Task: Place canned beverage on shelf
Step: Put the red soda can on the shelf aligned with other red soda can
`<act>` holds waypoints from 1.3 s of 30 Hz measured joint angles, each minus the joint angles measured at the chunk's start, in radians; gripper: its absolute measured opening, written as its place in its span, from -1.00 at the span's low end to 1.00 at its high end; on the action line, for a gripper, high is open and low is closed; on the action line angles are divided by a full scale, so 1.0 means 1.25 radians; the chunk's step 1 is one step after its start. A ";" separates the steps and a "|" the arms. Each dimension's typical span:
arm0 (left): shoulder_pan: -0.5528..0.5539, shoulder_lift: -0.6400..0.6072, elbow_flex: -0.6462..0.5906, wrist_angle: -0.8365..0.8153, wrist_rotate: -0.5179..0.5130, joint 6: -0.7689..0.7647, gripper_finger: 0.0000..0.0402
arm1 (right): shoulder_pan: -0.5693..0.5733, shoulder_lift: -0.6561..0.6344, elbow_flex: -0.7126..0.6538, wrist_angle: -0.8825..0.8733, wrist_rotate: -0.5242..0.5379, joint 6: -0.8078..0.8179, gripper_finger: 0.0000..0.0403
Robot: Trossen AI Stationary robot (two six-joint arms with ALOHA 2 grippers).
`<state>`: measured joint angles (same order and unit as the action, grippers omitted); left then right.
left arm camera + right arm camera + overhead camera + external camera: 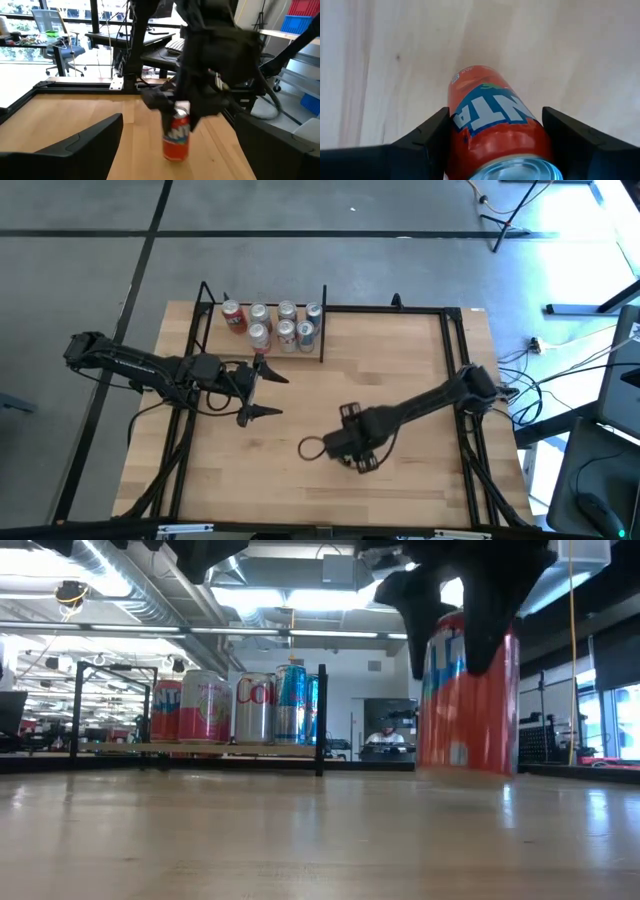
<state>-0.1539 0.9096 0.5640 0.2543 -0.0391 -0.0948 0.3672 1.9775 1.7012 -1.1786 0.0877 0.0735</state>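
My right gripper (357,448) hangs over the middle of the table, pointing down, shut on an orange canned beverage (467,700). From above its own body hides the can. The shelf (200,748), a light-wood ledge between black rods, stands at the table's far left and carries several upright cans (272,325) on their bottoms. My left gripper (272,394) waits open just in front of the shelf, pointing level toward the right gripper and touching nothing. My right gripper pinches the can's upper side wall (470,127) between its two fingers (427,137), one on each side. The fingers come from above, pointing down along the can. The can hangs upright below them, its bottom (175,156) close above the tabletop.
Black rods (390,308) frame the table's far and side edges. A thin cable loop (312,448) sticks out beside the right gripper. Bare wood lies between the held can and the shelf's near rod (322,330). A person (385,740) sits far behind the table.
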 joint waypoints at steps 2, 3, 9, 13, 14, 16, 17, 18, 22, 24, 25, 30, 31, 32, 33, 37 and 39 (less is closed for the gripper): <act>0.000 0.000 0.000 0.000 0.000 0.000 0.83 | 0.013 0.035 0.022 -0.001 -0.003 -0.021 0.24; 0.000 0.000 0.000 0.000 0.000 0.000 0.83 | 0.018 0.048 0.034 -0.002 0.001 -0.029 0.24; 0.000 0.000 0.000 0.000 0.000 0.000 0.83 | 0.034 0.078 0.059 -0.017 0.039 -0.044 0.32; 0.000 0.000 0.000 0.000 0.000 0.000 0.83 | 0.031 0.084 0.078 -0.017 0.041 -0.023 0.68; 0.000 0.000 0.000 0.000 0.000 0.000 0.83 | 0.031 0.084 0.085 -0.017 0.042 -0.018 0.76; 0.000 0.000 0.000 0.000 0.000 -0.001 0.83 | 0.031 0.082 0.102 -0.017 0.041 -0.001 0.90; 0.000 0.000 0.000 0.000 0.000 0.000 0.83 | 0.031 0.082 0.110 -0.021 0.042 0.006 0.93; 0.000 0.000 0.000 0.000 0.000 -0.001 0.83 | 0.031 0.082 0.122 -0.029 0.041 0.017 0.94; 0.000 0.000 0.000 0.000 0.000 -0.004 0.83 | 0.031 0.074 0.172 -0.084 0.027 0.023 0.86; 0.000 0.000 0.000 0.000 0.000 -0.005 0.83 | 0.031 0.060 0.189 -0.093 0.027 0.060 0.82; 0.000 0.000 0.000 0.000 0.000 -0.005 0.83 | 0.031 0.050 0.193 -0.092 0.027 0.077 0.80; 0.000 0.000 0.000 0.000 0.000 -0.006 0.83 | 0.045 -0.007 0.181 -0.092 0.084 0.166 0.78; 0.000 0.000 0.000 0.000 0.000 -0.006 0.83 | 0.050 -0.017 0.169 -0.089 0.105 0.184 0.78; 0.000 0.000 0.000 0.000 0.000 -0.007 0.83 | 0.056 -0.026 0.157 -0.087 0.120 0.200 0.78; 0.000 0.000 0.000 0.000 0.000 -0.007 0.83 | 0.063 -0.035 0.140 -0.085 0.133 0.215 0.78; 0.000 0.000 0.000 0.000 0.000 -0.007 0.83 | 0.087 -0.081 0.060 -0.052 0.151 0.265 0.79; 0.000 0.000 0.000 0.000 0.000 -0.007 0.83 | 0.096 -0.115 0.008 -0.010 0.155 0.283 0.79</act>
<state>-0.1543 0.9096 0.5640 0.2546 -0.0391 -0.1030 0.4878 1.8338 1.7112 -1.1910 0.2814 0.4270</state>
